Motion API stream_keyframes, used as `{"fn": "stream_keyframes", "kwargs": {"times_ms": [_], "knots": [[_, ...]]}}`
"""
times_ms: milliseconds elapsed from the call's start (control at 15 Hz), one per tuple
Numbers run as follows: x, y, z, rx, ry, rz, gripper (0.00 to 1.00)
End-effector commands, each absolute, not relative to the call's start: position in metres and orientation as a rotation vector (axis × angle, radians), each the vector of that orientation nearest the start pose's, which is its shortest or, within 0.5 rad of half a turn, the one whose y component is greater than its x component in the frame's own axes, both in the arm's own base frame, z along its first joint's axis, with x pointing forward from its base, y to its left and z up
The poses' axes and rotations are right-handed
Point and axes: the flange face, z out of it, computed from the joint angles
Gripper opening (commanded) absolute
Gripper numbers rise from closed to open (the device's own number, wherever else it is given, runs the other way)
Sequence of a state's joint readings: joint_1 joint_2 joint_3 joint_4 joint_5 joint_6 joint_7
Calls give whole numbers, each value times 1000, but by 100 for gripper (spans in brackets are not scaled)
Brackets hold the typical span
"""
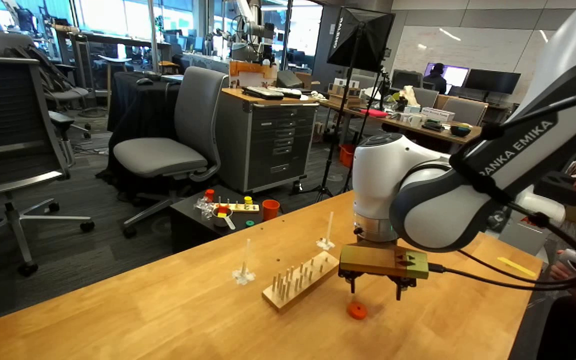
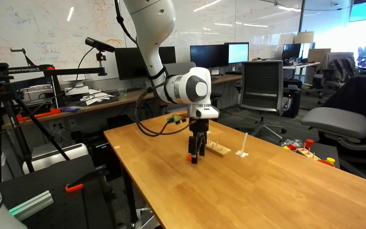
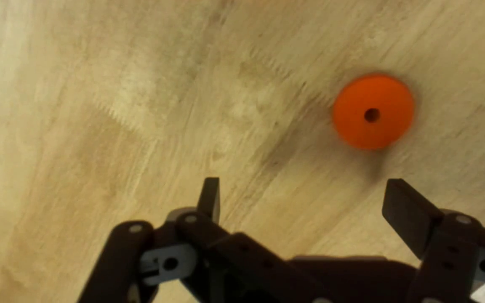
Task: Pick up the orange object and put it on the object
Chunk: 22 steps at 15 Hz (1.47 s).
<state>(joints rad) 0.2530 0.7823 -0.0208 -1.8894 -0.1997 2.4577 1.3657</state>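
Observation:
The orange object (image 3: 373, 94), a flat round disc with a centre hole, lies on the table. My gripper (image 3: 303, 182) is open above the tabletop, nothing between its fingers. In the wrist view the disc sits beyond the fingertips, toward the right-hand finger. An exterior view shows the orange object (image 1: 357, 310) just below the gripper (image 1: 375, 294). From elsewhere, the orange object (image 2: 188, 157) is partly covered by the gripper (image 2: 198, 158). The object, a pale wooden strip with several thin pegs (image 1: 318, 272), rests beside the gripper; its near end (image 2: 223, 151) also shows.
Two thin pale uprights, a nearer one (image 1: 246, 257) and a farther one (image 1: 329, 227), stand on white bases beyond the wooden strip. A cable (image 1: 488, 285) trails from the gripper over the table. A low black side table (image 1: 193, 225) holds cups and small pieces.

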Motion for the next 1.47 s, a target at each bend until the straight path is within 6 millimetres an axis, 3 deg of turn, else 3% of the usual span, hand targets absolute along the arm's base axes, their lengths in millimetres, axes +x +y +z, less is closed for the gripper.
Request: {"fn": "stream_keyframes", "kwargs": {"times_ms": [0,1200,1267,1400], "knots": [[591,149,68,-2966,1588,73,100],[572,178,44,-2831,1668,225,100],[572,178,43,-2831,1669,225,75],[571,176,41,-2827,1673,221,66]]}}
